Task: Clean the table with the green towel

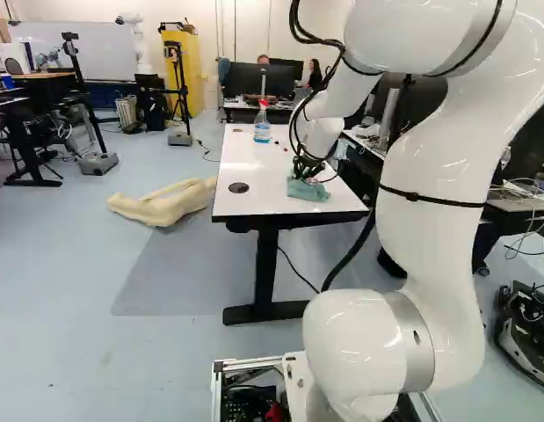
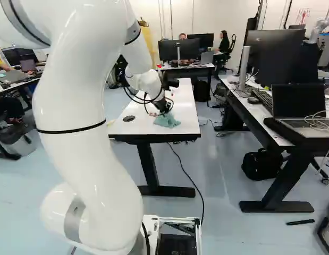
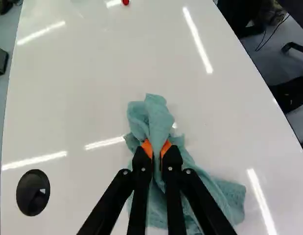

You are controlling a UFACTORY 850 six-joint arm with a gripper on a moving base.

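The towel (image 3: 152,117) lies bunched on the near part of the table (image 3: 92,78), toward the right edge of the top in the left base view. The gripper (image 2: 166,110) is clamped on it: both orange pads (image 3: 147,148) press a fold from two sides. A crumpled end pokes out ahead of the fingers; the rest spreads under them and out to the side away from a round black cap (image 3: 33,193). That cap sits in the tabletop, well apart from the towel. The white arm (image 1: 434,176) reaches over the table's near end. Farther ahead on the top are a small red thing (image 3: 125,2) and, toward the far end, a spray bottle (image 1: 262,127) with a red head, standing upright. On the floor at the left of the table in the left base view lies a long beige thing (image 1: 162,204). At the right of the right base view, a laptop (image 2: 300,103) stands open on a desk (image 2: 270,130), a black bag (image 2: 262,164) on the floor beneath.
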